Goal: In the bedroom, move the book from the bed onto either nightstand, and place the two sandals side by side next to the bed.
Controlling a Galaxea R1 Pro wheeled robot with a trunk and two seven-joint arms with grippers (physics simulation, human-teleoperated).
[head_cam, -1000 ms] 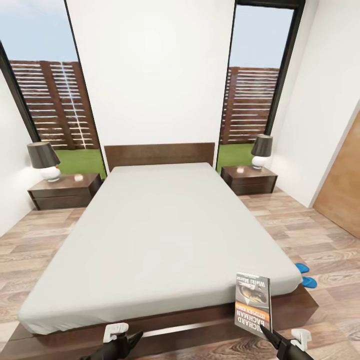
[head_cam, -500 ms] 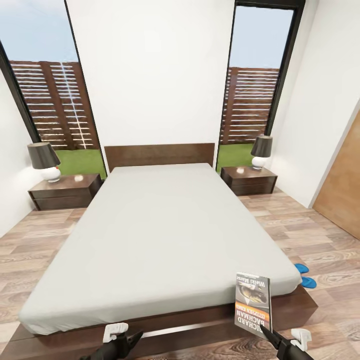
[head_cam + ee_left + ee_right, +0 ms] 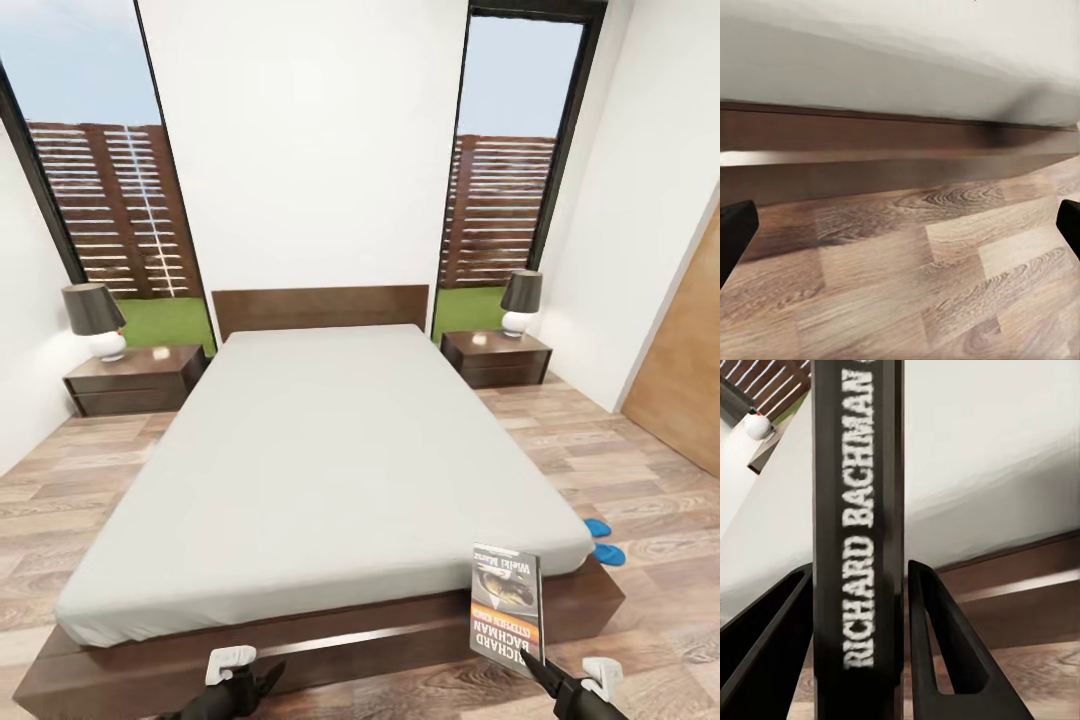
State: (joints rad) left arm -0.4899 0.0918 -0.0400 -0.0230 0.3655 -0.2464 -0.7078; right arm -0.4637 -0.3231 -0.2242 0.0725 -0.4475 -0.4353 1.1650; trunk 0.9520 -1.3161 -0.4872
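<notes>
One book (image 3: 507, 610) stands upright, clamped in the right end effector (image 3: 548, 678); the left end effector (image 3: 900, 225) gapes empty. Since a second ago the view has pulled back slightly from the bed (image 3: 320, 450).

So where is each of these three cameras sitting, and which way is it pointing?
Head view: high at the bed's foot, facing the pale grey mattress on its dark brown bed frame and two windows; both grippers show at the bottom edge.
Left wrist view: low, facing the wood-plank floor and frame; left gripper fingertips spread.
Right wrist view: along the right gripper, clamped on the dark paperback book.
Shared: the head view also shows that book.
</notes>
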